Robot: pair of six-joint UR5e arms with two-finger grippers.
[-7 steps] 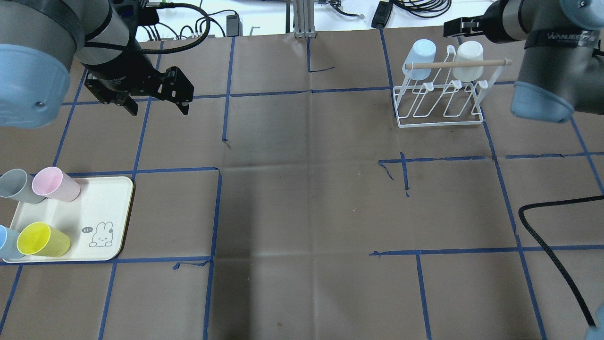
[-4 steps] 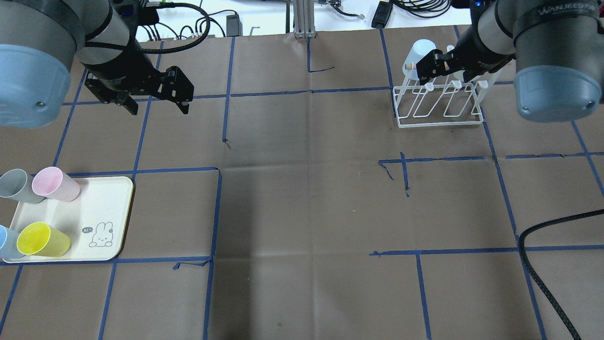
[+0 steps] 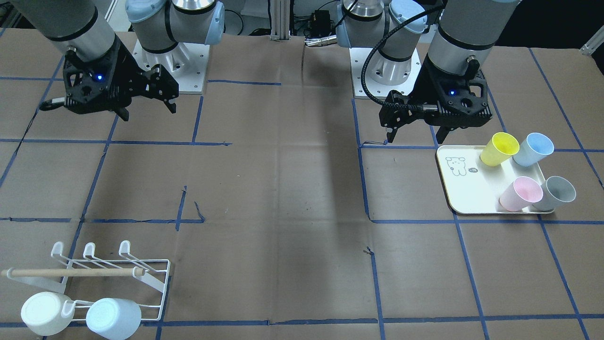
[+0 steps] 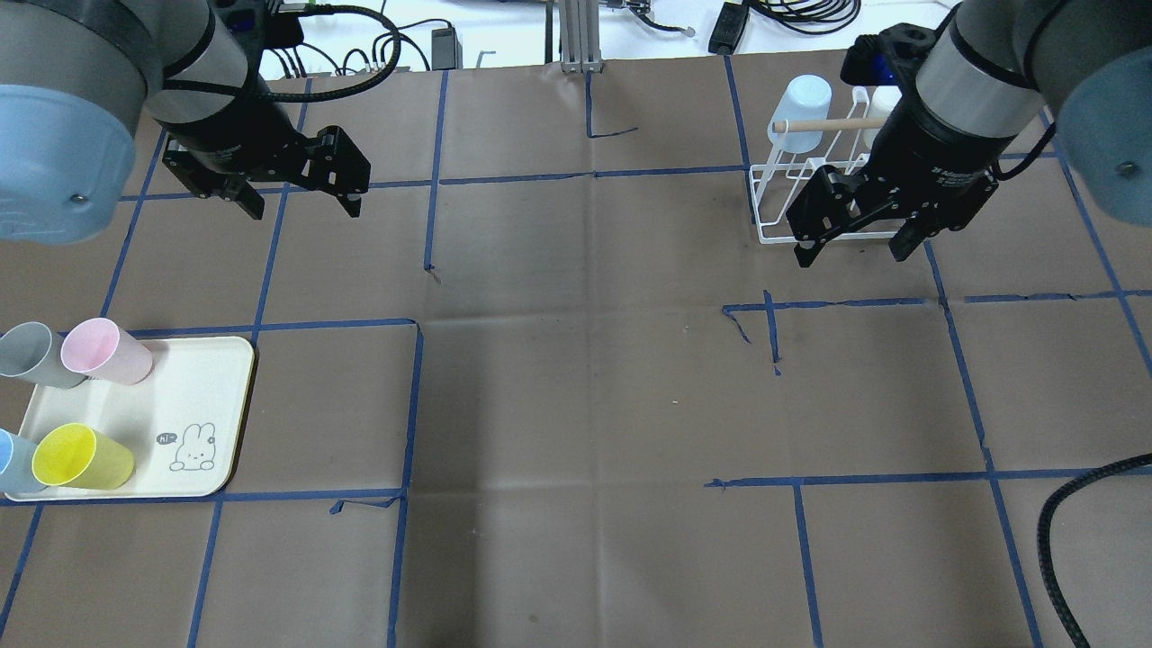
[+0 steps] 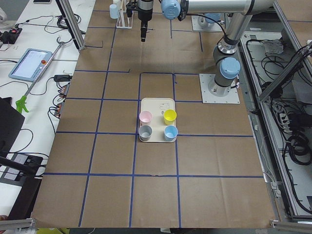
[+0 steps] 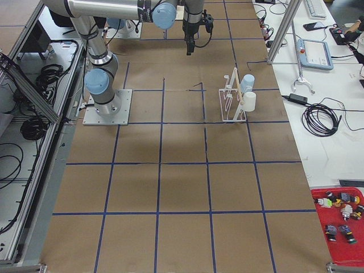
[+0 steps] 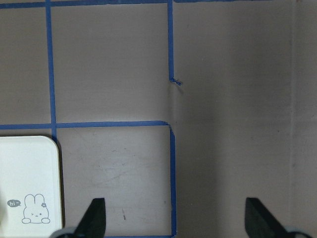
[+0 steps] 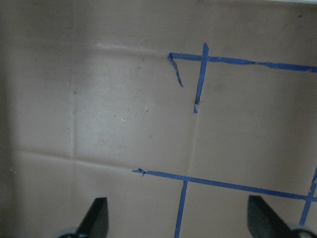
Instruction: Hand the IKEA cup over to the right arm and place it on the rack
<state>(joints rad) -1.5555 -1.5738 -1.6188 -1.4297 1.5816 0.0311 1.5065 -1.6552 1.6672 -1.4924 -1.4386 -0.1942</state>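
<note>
Found the task's cups well apart from both claws: a pink cup [image 4: 106,349], a grey cup [image 4: 31,354], a yellow cup [image 4: 81,456] and a pale blue cup [image 3: 532,149], all small and plastic, standing mouth up on a cream rounded tray [image 4: 202,387] with a rabbit drawing at the left side of the brown paper-covered table [image 4: 576,378]. Found the left gripper [image 4: 303,211], black and two-fingered, hanging over bare paper beyond the tray's far corner, with the pink cup nearest it and touching nothing. Noted its fingers [image 7: 94,215] splayed wide and empty, with only the tray's drawn corner showing low in the left wrist view. Saw the left arm's wrist pointed steeply down, with a ribbed black hose looping to it. Found the right gripper [image 4: 851,258] equally wide and empty, aimed down at blue tape lines [image 8: 200,74], raised on the robot's side of a small white wire rack [image 4: 776,202]. Could not tell how high above the rack it hung. Saw a second pale blue cup [image 3: 113,318] and a white cup [image 3: 41,312] seated over prongs of the rack's far row, bottoms outward, by a plain wooden dowel [image 3: 71,272]. Found the rack near the table's far right corner and, between it and the tray, a broad stretch of taped paper.
</note>
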